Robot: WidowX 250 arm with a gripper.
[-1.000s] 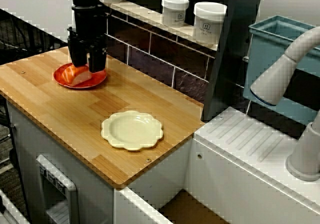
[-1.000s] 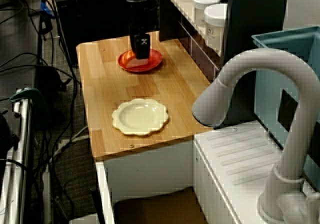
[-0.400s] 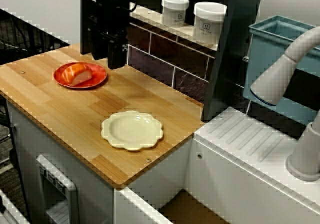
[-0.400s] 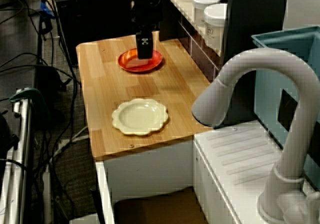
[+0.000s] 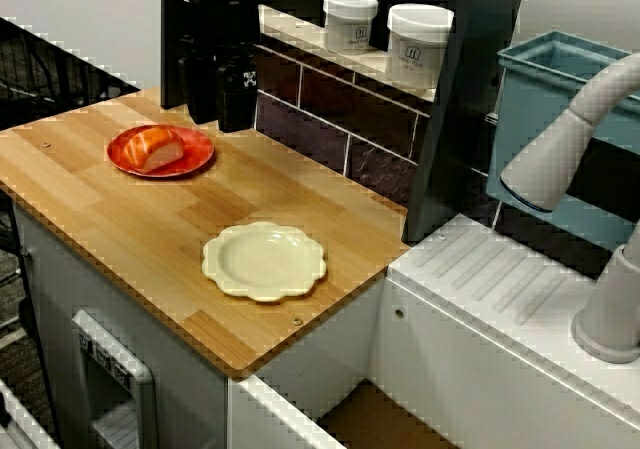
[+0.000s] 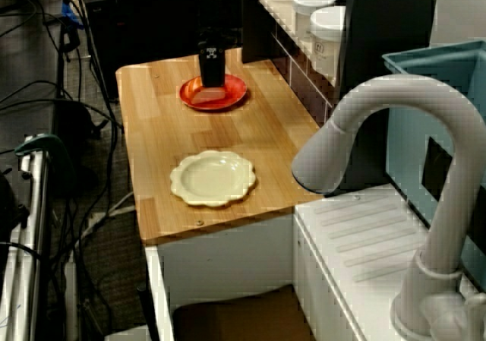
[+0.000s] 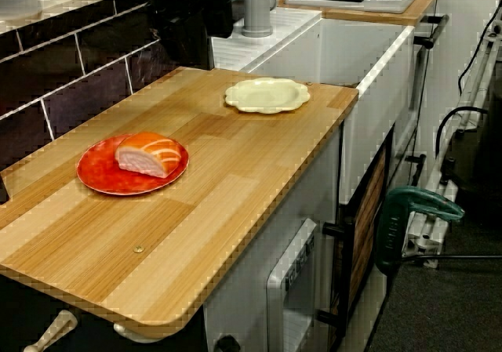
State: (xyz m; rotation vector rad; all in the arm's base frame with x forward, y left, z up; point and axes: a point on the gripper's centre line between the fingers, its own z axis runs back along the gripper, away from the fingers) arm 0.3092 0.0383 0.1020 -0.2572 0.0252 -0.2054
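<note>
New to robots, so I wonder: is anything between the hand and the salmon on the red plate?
Nothing visible does. The hand hangs above the counter beside the red plate; the salmon lies uncovered, and the cream plate sits well apart.

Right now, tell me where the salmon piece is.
In the view from above, the salmon piece lies on the red plate at the left end of the wooden counter, near the claw and apart from the cream plate.
</note>
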